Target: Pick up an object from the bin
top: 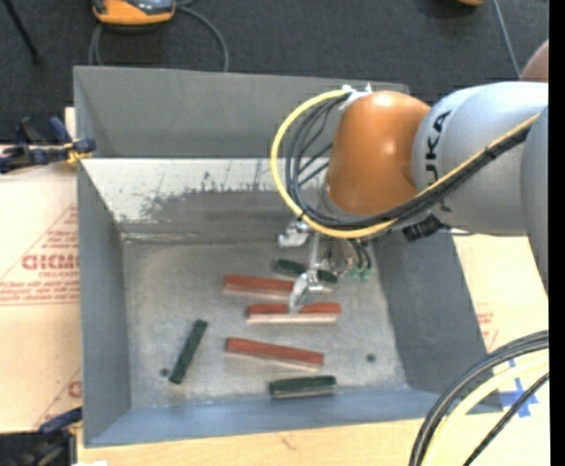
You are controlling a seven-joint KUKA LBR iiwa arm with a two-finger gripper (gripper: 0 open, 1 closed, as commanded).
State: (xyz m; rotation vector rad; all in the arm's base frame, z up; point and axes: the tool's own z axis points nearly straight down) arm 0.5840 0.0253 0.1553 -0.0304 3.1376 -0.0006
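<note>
Three red-brown bars lie on the floor of the bin, each with its long axis running roughly left to right: the upper bar, the middle bar and the lower bar. The pincer stands low where the upper bar's right end meets the middle bar, near the middle bar's centre; contact cannot be confirmed. Whether the pincer is spread or pressed together cannot be told. Judgement: the middle bar is the nearest candidate, just below, and a grasp should close across its short width. The tilted green stick and the front green stick lie well apart. Lettering on the arm reads "UKA", its first letter hidden; nothing is legible on the bars
</note>
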